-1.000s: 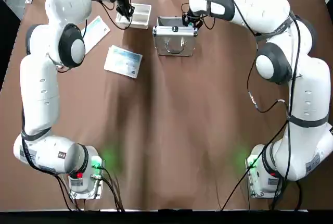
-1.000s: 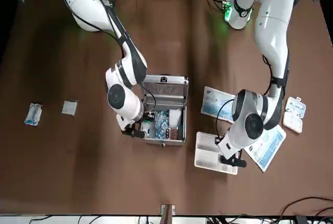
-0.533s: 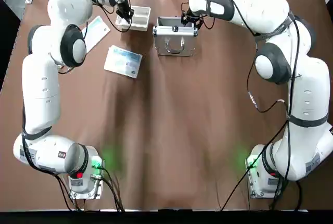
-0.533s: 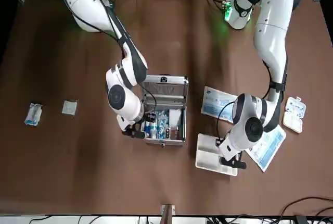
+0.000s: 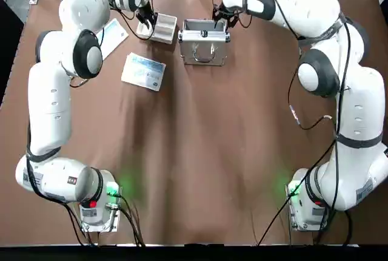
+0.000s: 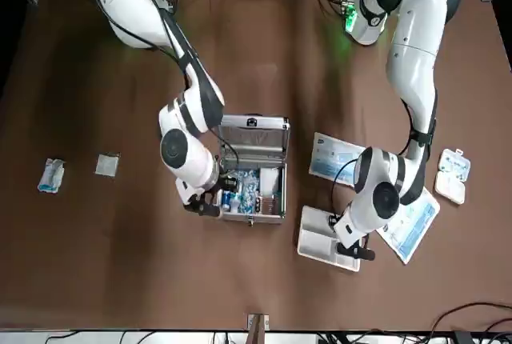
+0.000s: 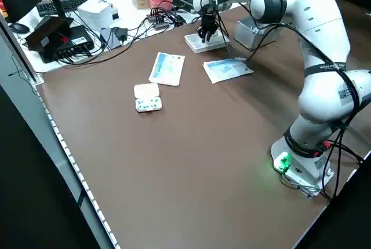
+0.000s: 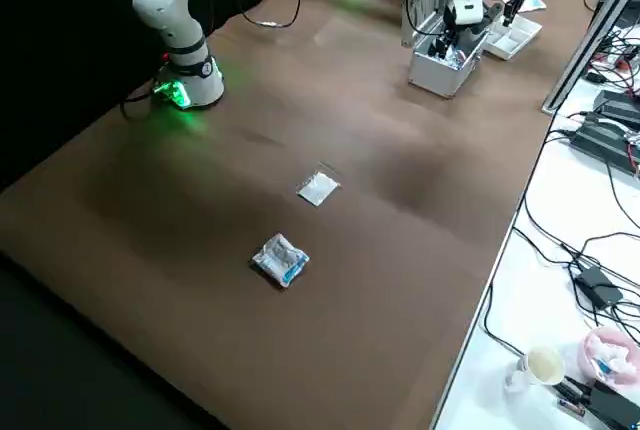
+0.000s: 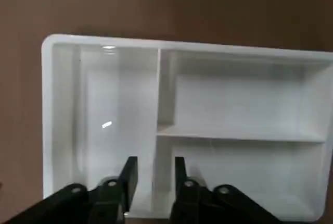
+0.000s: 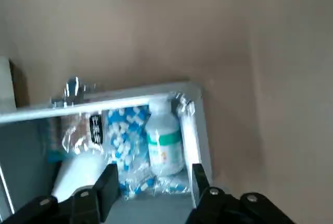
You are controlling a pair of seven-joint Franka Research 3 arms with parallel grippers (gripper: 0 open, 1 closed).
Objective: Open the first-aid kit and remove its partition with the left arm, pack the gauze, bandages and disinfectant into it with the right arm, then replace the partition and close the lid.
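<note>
Cream-white plastic, the partition (image 9: 117, 104) lies on the table, divided into three compartments; we see the left gripper (image 9: 156, 182) above it, claw spread. Our right gripper (image 10: 153, 179), also spread, points down over the open case (image 6: 254, 168).

A robotics lab: two jointed arms (image 5: 54, 103) bolted to a brown table (image 5: 200, 152).
</note>
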